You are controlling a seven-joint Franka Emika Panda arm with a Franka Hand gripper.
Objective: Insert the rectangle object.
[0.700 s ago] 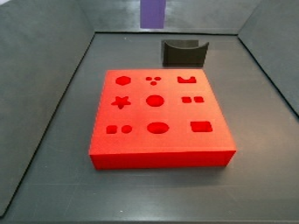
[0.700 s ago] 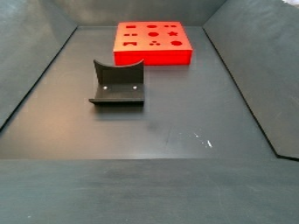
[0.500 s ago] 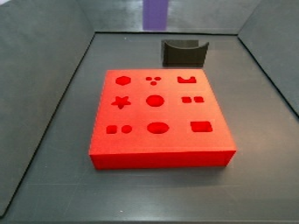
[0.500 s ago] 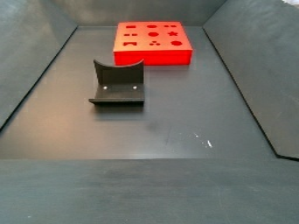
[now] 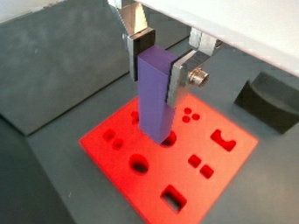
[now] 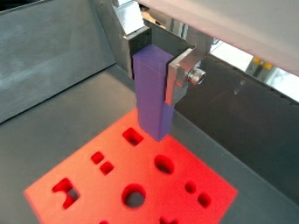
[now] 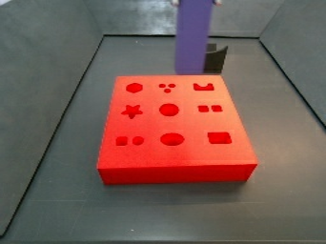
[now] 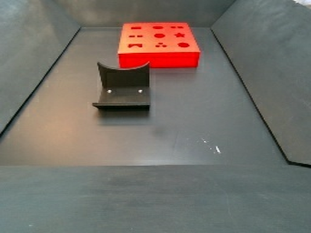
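Note:
My gripper [image 5: 160,63] is shut on the rectangle object [image 5: 156,96], a tall purple bar that hangs upright from between the silver fingers [image 5: 184,74]. Both wrist views show the gripper [image 6: 156,68] and the bar [image 6: 152,101] held above the red block [image 5: 228,164], [image 6: 100,197], apart from it. In a side view the bar [image 7: 193,33] hangs over the far edge of the red block [image 7: 173,172], in front of the dark holder. The gripper itself is above that frame. The block's top has several shaped holes, with a rectangular one [image 7: 219,137] near the front right.
A dark grey curved holder [image 8: 122,88] [image 7: 218,57] stands on the grey floor apart from the red block [image 8: 158,60]; it also shows behind the block and in a wrist view [image 5: 271,101]. Sloped grey walls [image 7: 51,114] enclose the floor.
The purple bar has come lower and moved to the right in a side view, now reaching down in front of the dark holder. The block and holder have not moved.

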